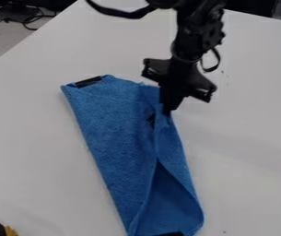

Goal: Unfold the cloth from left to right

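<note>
Claw (169, 109): is being held at the cloth's far right edge; whether anything is being pinched cannot be told.
Cloth (114, 133): is being supported by the desk (38, 156), folded lengthwise, from far to near.
Black patch (88, 81): is being carried on its far left corner.

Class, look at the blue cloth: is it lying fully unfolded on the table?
No, the cloth is folded over itself lengthwise, and its layers part near the lower right end.
</note>
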`<state>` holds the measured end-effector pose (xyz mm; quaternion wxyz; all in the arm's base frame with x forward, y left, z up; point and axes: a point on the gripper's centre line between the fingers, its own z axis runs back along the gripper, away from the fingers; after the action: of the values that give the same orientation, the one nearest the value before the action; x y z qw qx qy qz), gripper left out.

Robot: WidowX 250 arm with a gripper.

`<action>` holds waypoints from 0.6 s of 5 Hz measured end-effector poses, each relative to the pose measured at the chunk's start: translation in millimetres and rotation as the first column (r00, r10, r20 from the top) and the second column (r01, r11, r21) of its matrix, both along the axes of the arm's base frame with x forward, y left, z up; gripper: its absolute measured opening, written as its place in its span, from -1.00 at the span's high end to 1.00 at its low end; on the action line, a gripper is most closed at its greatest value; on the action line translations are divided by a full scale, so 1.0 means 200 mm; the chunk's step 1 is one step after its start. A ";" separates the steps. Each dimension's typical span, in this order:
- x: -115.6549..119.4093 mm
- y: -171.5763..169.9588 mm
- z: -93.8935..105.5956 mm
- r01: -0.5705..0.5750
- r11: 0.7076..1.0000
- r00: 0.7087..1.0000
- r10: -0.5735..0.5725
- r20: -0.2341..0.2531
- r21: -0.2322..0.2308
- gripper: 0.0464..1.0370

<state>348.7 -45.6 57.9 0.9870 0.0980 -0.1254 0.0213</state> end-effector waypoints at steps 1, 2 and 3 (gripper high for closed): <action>0.18 -0.14 0.06 0.014 0.999 0.994 -0.010 0.110 -0.035 0.92; 0.31 -0.24 -0.04 0.055 0.994 0.990 -0.042 0.138 -0.091 0.88; 0.36 -0.32 -0.14 0.082 0.980 0.985 -0.053 0.164 -0.180 0.53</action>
<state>421.2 -110.1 29.4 0.9789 -0.0009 -0.2044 0.0070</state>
